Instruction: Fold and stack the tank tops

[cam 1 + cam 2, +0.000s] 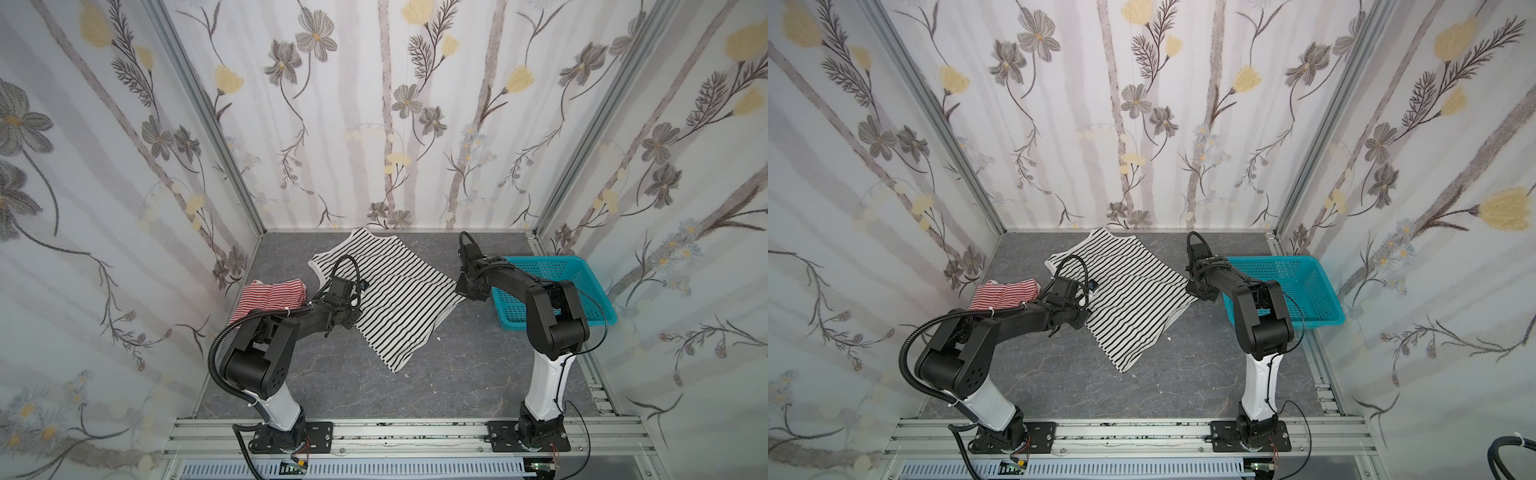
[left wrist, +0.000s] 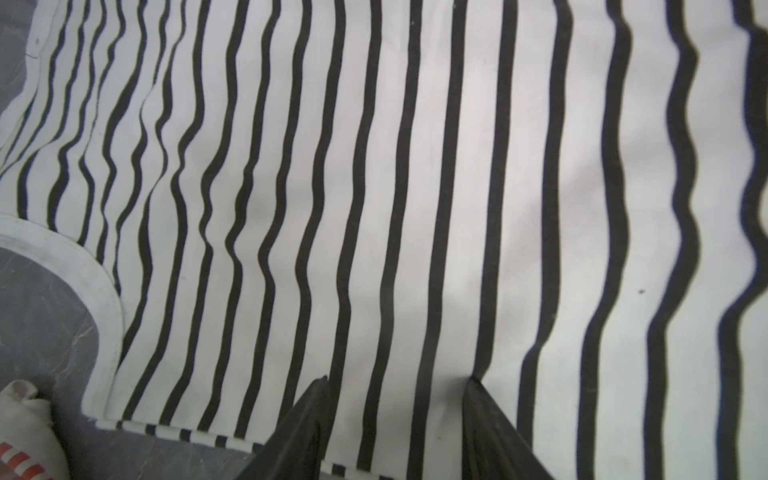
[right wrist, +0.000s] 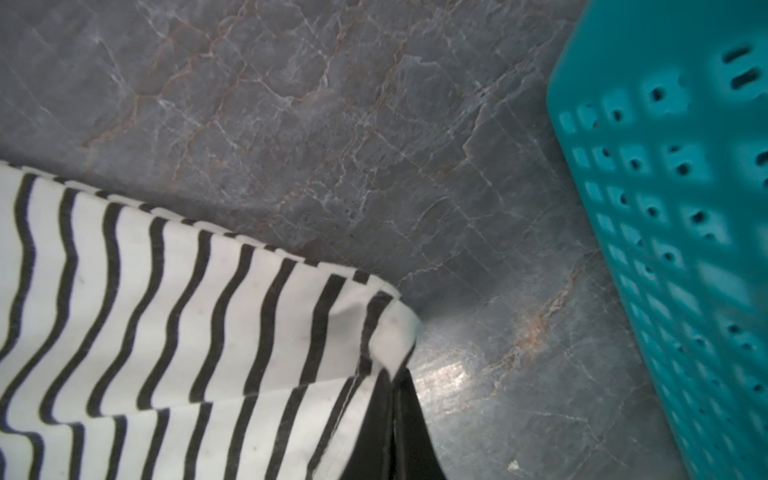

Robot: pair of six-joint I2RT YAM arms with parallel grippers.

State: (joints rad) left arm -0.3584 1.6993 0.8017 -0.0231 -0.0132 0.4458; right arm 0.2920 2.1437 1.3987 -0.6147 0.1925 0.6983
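Note:
The black-and-white striped tank top [image 1: 386, 291] [image 1: 1125, 299] lies spread flat across the middle of the grey table. At its right corner, my right gripper [image 3: 395, 374] [image 1: 463, 291] is shut, pinching the white-trimmed corner of that top just off the table. My left gripper [image 2: 397, 380] [image 1: 331, 329] stands open over the top's left edge, its two fingertips resting on the flat fabric with nothing gripped. The red-and-white striped tank top [image 1: 270, 297] [image 1: 1005, 293] lies folded at the left, partly hidden by my left arm. A bit of it shows in the left wrist view [image 2: 20, 461].
A turquoise mesh basket [image 1: 540, 259] [image 1: 1275, 259] [image 3: 665, 187] stands at the right, close beside my right arm. Flowered walls close in the table on three sides. An aluminium rail [image 1: 395, 432] carrying both arm bases runs along the front.

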